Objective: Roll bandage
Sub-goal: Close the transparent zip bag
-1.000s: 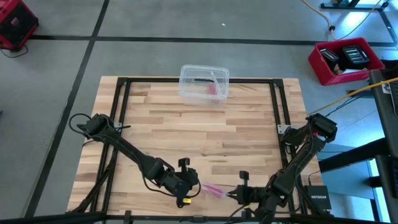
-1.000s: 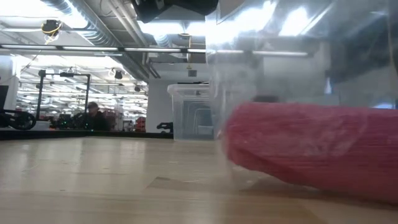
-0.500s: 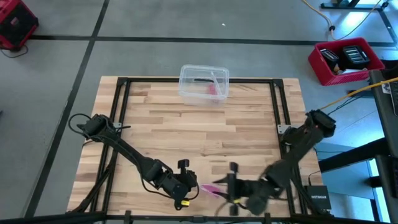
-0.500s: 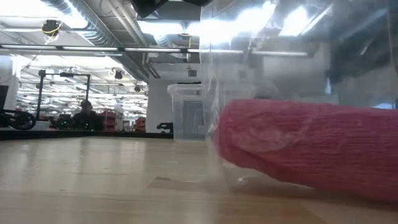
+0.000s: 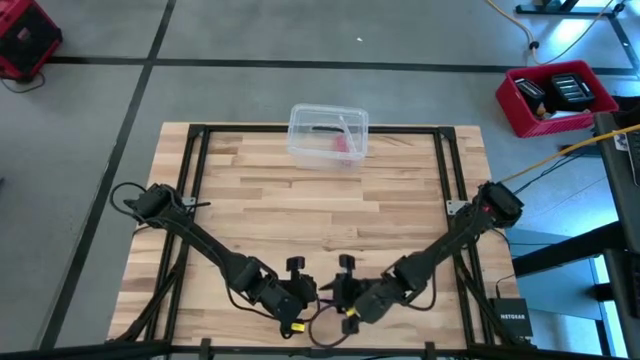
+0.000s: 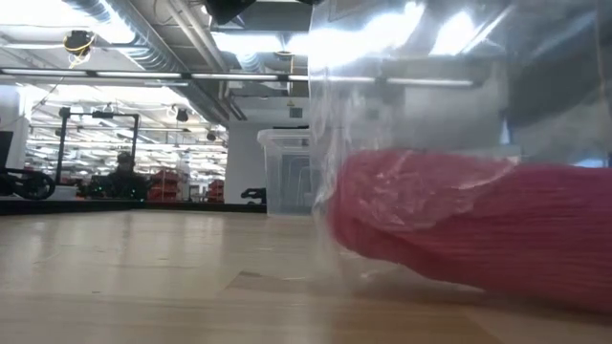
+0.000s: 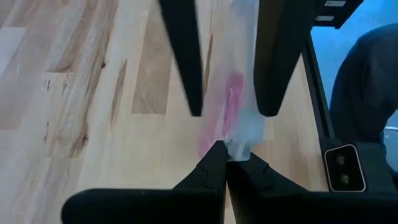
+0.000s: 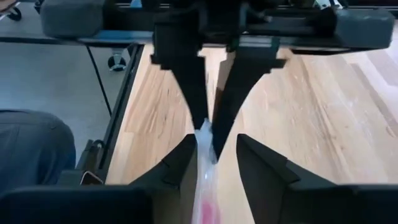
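Both grippers meet nose to nose at the near edge of the table (image 5: 400, 200), right in the middle; the left gripper (image 7: 225, 163) is pinched fully shut on the clear wrapper (image 7: 249, 127), gripping its end; the bandage (image 7: 225, 115) is the pink roll inside that wrapper, held up off the wood just ahead of the left fingertips; the right gripper (image 8: 214, 152) has its fingers partly apart, one on each side of the wrapper near the end the left gripper holds, so the pink roll reaches under the right gripper; can't tell if the right fingers actually touch the plastic; low view is mostly bandage (image 6: 459, 225) wrapped in crinkly film; a clear box (image 5: 328, 135) sits at the far edge, well apart from all this.
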